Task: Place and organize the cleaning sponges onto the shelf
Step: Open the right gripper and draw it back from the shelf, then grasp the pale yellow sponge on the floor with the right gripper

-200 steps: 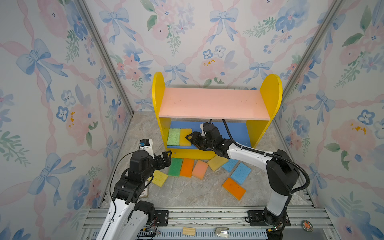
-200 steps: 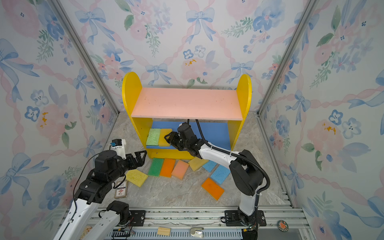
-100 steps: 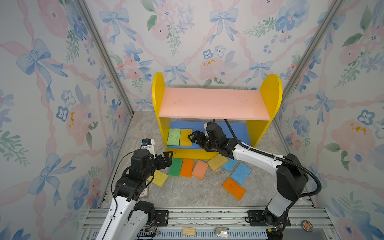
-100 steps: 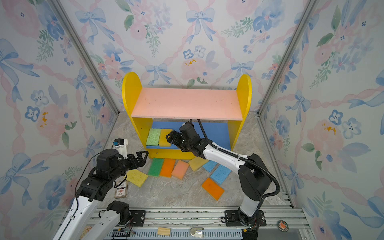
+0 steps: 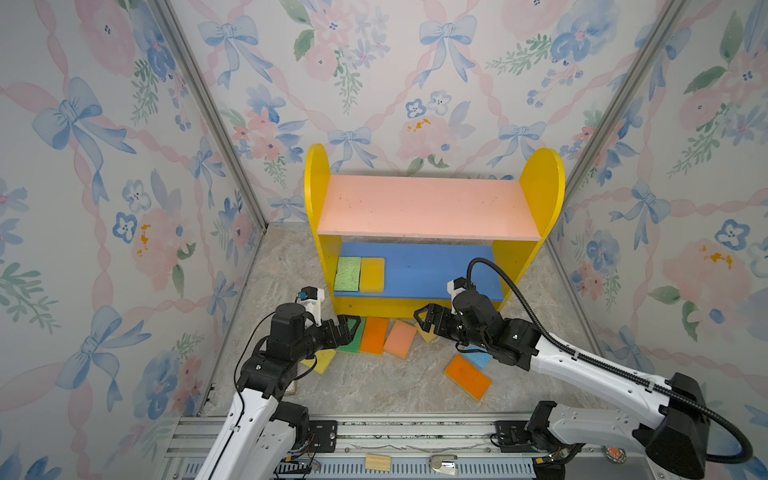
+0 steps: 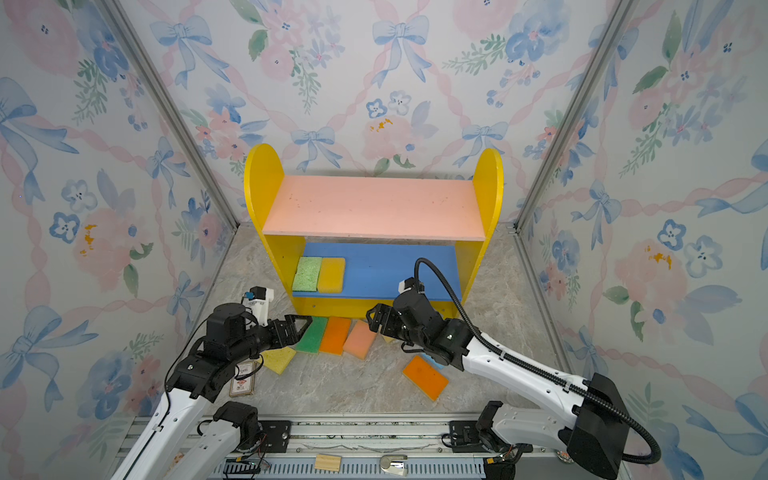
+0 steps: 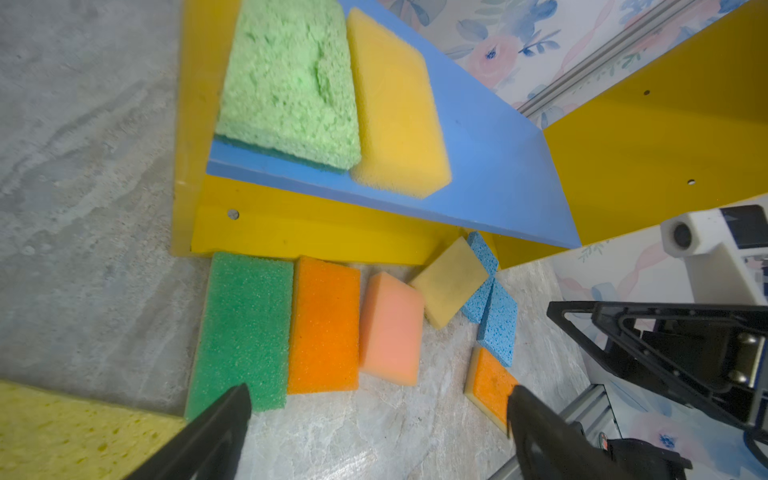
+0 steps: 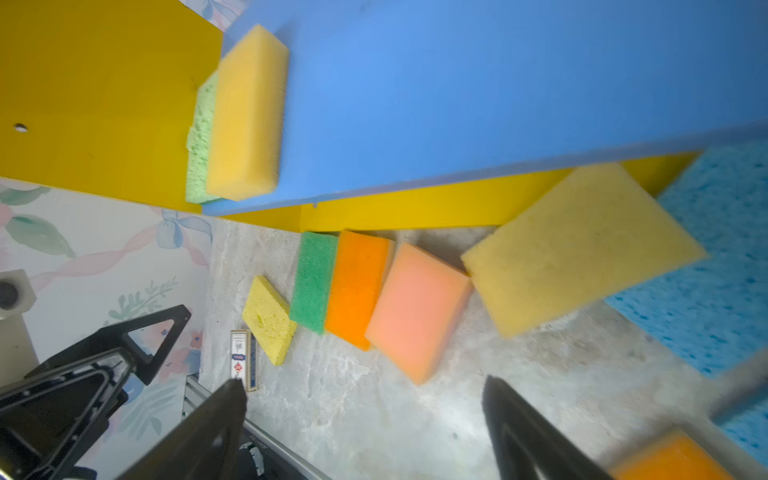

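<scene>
Foam pieces in several colours lie loose on the grey stone floor (image 5: 395, 390) in front of both grippers. The left gripper (image 5: 351, 330) hovers with its jaws spread wide and nothing between them, its tips just over the near end of a dark green sponge (image 7: 243, 328). Past that one, farther from this gripper, an orange sponge (image 5: 374, 336) and a peach-pink sponge (image 5: 400, 338) lie in a row against the foot of the shelf (image 5: 432, 208). A pale yellow sponge (image 6: 280, 359) lies under the left wrist, near a small card box (image 6: 242, 378).

The right gripper (image 5: 422, 322) is also wide open and empty, and faces the left one across the row. Beneath it a tan-yellow sponge (image 8: 582, 249) lies askew, partly on top of one of two blue sponges (image 7: 496, 328). A second orange sponge (image 5: 467, 376) lies apart, back beside the right forearm.

Beyond both grippers, on the shelf's blue lower board (image 5: 436, 270), a light green sponge (image 5: 348, 273) and a golden-yellow sponge (image 5: 372, 274) lie flat and touching, at the end nearer the left gripper.
</scene>
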Robot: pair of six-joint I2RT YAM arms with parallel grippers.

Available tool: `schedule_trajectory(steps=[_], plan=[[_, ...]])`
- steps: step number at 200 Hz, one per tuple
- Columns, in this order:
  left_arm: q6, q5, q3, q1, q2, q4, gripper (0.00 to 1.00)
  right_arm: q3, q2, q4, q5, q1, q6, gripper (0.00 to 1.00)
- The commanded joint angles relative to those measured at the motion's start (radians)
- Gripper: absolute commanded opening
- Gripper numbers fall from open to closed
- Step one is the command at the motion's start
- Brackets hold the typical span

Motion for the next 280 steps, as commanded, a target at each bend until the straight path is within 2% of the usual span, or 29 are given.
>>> schedule_trajectory(steps=[1, 19, 87, 155, 178, 211, 224, 251, 280], plan=[[-0.073, 0.091, -0.039, -0.011, 0.012, 0.085, 0.98, -0.152, -0.014, 0.073, 0.032, -0.004, 0.078, 0.88], [-0.093, 0.102, -0.061, -0.016, 0.024, 0.106, 0.98, -0.231, -0.003, 0.208, 0.008, -0.026, 0.114, 0.85], [-0.103, 0.090, -0.066, -0.017, 0.024, 0.109, 0.98, -0.317, 0.171, 0.462, -0.014, -0.093, 0.192, 0.70], [-0.100, 0.088, -0.064, -0.017, 0.036, 0.108, 0.98, -0.319, 0.326, 0.590, -0.009, -0.107, 0.240, 0.63], [-0.099, 0.088, -0.062, -0.017, 0.041, 0.107, 0.98, -0.354, 0.369, 0.681, 0.005, -0.121, 0.274, 0.59], [-0.095, 0.089, -0.061, -0.017, 0.053, 0.108, 0.98, -0.342, 0.443, 0.756, -0.021, -0.134, 0.278, 0.56], [-0.094, 0.089, -0.060, -0.016, 0.054, 0.108, 0.98, -0.341, 0.458, 0.776, -0.021, -0.134, 0.283, 0.49], [-0.093, 0.087, -0.058, -0.017, 0.054, 0.107, 0.98, -0.345, 0.439, 0.766, -0.011, -0.130, 0.277, 0.25], [-0.092, 0.091, -0.055, -0.017, 0.057, 0.107, 0.98, -0.336, 0.331, 0.644, 0.017, -0.122, 0.226, 0.20]])
